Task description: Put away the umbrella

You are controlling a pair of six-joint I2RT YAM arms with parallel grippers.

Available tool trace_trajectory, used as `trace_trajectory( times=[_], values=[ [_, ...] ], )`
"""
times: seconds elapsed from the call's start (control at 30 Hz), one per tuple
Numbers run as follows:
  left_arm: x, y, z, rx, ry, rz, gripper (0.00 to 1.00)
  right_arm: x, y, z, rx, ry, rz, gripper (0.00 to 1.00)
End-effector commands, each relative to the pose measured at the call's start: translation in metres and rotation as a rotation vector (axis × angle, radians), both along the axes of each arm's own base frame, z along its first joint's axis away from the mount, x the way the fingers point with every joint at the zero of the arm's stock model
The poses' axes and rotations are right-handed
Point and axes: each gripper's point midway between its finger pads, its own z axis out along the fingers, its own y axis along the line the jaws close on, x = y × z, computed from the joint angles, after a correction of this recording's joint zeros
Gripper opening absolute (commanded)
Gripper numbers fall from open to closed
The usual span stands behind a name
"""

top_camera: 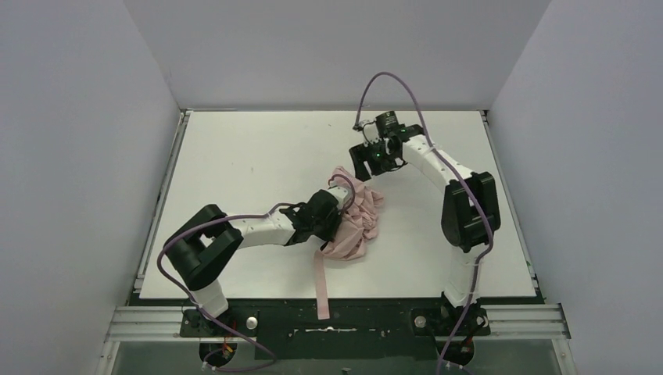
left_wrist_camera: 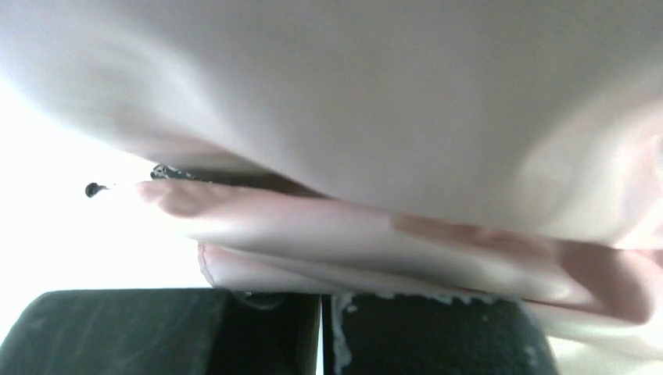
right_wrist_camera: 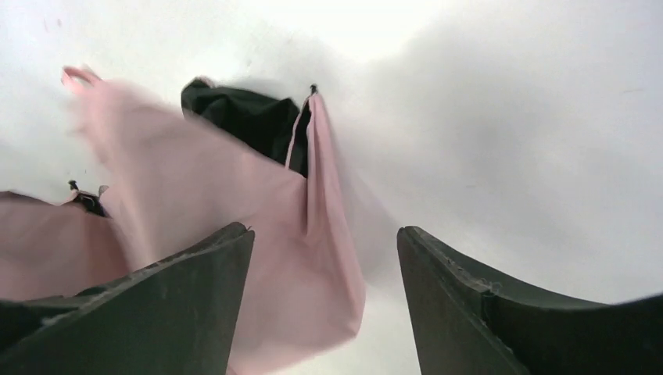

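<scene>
The umbrella (top_camera: 358, 220) lies collapsed in the middle of the table, its pale pink canopy crumpled, and its pink strap (top_camera: 320, 285) trails toward the near edge. My left gripper (top_camera: 336, 211) is pressed into the canopy's left side. In the left wrist view its jaws (left_wrist_camera: 321, 295) are together with only a sliver between them, and pink folds (left_wrist_camera: 375, 234) lie right at the tips. My right gripper (top_camera: 362, 166) hovers open over the canopy's far end. The right wrist view shows pink fabric (right_wrist_camera: 297, 258) below its spread jaws (right_wrist_camera: 324, 230), black lining (right_wrist_camera: 242, 117) and a rib tip.
The white table (top_camera: 258, 148) has a raised rail on its left edge (top_camera: 160, 203) and a black strip along the near edge (top_camera: 352, 312). Grey walls enclose three sides. The right arm's elbow (top_camera: 467, 207) stands right of the umbrella.
</scene>
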Motion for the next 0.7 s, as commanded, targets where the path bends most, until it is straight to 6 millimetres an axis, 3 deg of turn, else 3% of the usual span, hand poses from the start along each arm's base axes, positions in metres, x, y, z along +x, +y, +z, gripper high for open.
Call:
trace_trajectory(
  times=[0.0, 0.07, 0.17, 0.27, 0.4, 0.67],
  values=[
    [-0.005, 0.001, 0.0, 0.01, -0.022, -0.054, 0.0, 0.039, -0.023, 0.08, 0.016, -0.23, -0.046, 0.73],
    [-0.006, 0.002, 0.001, 0.014, -0.023, -0.054, 0.0, 0.044, -0.042, 0.095, 0.021, -0.258, -0.072, 0.77],
    [-0.007, 0.003, 0.004, 0.001, -0.027, -0.046, 0.0, 0.04, -0.059, 0.117, 0.126, -0.271, -0.069, 0.99],
    [-0.007, 0.001, 0.009, -0.015, -0.032, -0.046, 0.0, 0.023, -0.055, 0.131, 0.227, -0.262, 0.001, 1.0],
    [-0.006, -0.001, 0.012, -0.025, -0.035, -0.046, 0.0, -0.016, -0.035, 0.123, 0.279, -0.181, 0.149, 1.0],
    [-0.007, 0.0, 0.013, -0.032, -0.04, -0.041, 0.0, -0.083, -0.009, 0.09, 0.302, -0.024, 0.243, 1.0]
  ],
)
